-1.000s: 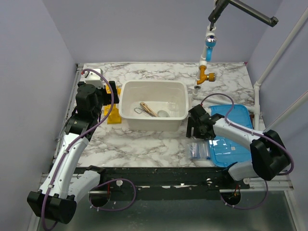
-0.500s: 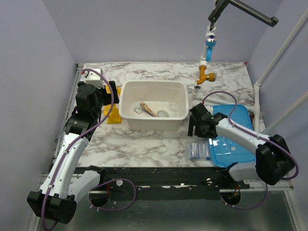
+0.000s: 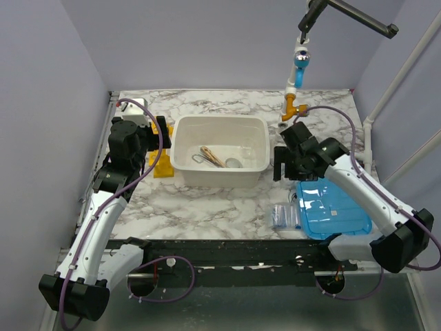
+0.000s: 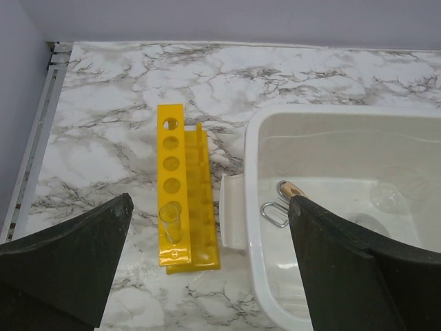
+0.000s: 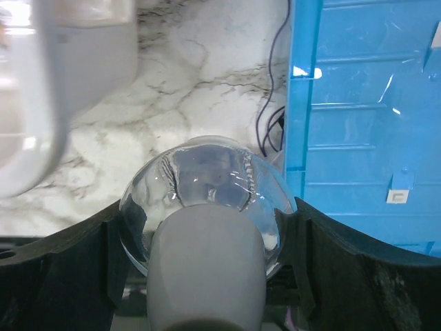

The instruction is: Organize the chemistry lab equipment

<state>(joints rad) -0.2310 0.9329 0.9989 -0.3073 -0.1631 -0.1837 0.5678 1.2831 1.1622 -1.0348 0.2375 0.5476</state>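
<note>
Top view, right gripper (image 3: 284, 165): raised above the table (image 3: 207, 207), just right of the white tub (image 3: 220, 178). Its own body hides what it holds.
Top view, under that gripper: the blue lid (image 3: 334, 210) lies below it and nearer the arm bases. The clear bag of blue pieces (image 3: 284, 216) lies at the lid's left edge.
Top view, left gripper (image 3: 157, 138): hangs above the yellow tube rack (image 3: 163, 165), on the tub's far side from the right gripper.
Left wrist view, left gripper (image 4: 210, 203): fingers wide apart, holding nothing.
Left wrist view, below it: the rack (image 4: 182, 172) sits between the fingers with one clear tube (image 4: 171, 221) in it. The silver tongs (image 4: 275, 212) and wooden stick (image 4: 291, 187) lie in the tub (image 4: 251, 172) by the right finger.
Right wrist view, right gripper (image 5: 207, 207): clamped wide on a clear round flask (image 5: 207, 179), with both fingers against the bulb.
Right wrist view, surroundings: tub wall (image 5: 62, 69) ahead to the left, lid (image 5: 358, 103) to the right.
Step, as judged: carrying the flask to the tub.
Doing it well: clear the rim, keep the round glass from rolling in the grip, pick bare floor away from the tongs, and open only once it rests.
</note>
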